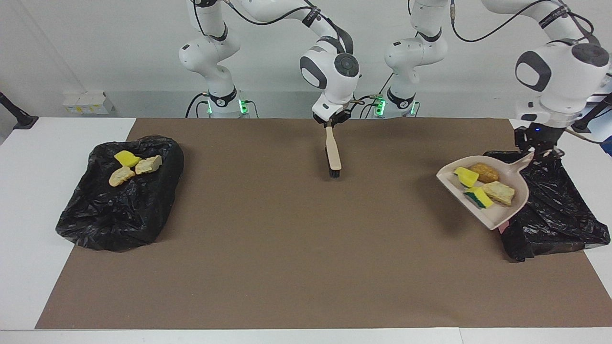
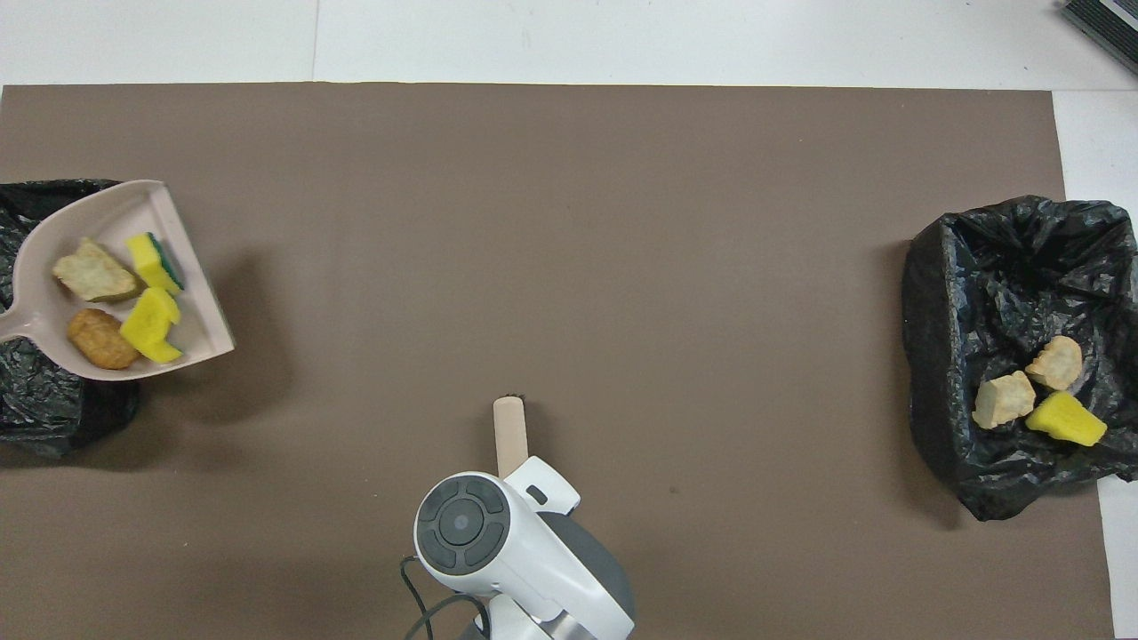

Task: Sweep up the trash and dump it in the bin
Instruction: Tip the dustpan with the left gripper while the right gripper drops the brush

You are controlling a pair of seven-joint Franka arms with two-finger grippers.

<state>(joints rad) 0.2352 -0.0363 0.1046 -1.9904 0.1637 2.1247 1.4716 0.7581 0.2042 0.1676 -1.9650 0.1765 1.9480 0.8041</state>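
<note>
My left gripper (image 1: pixel 538 150) is shut on the handle of the beige dustpan (image 1: pixel 499 217), held tilted above the black bin bag (image 1: pixel 554 210) at the left arm's end of the table. Several trash pieces lie in the pan: a yellow sponge (image 1: pixel 466 177), a brown lump (image 1: pixel 484 172), a green-topped sponge (image 1: pixel 478 197) and a beige foam chunk (image 1: pixel 499 192). The pan (image 2: pixel 116 213) also shows in the overhead view. My right gripper (image 1: pixel 330 123) is shut on the beige brush (image 1: pixel 333 153), bristles down over the middle of the brown mat.
A second black bag (image 1: pixel 119 210) lies at the right arm's end of the table. It holds a yellow sponge (image 1: pixel 126 158) and two beige chunks (image 1: pixel 148 164). The brown mat (image 1: pixel 306 248) covers most of the white table.
</note>
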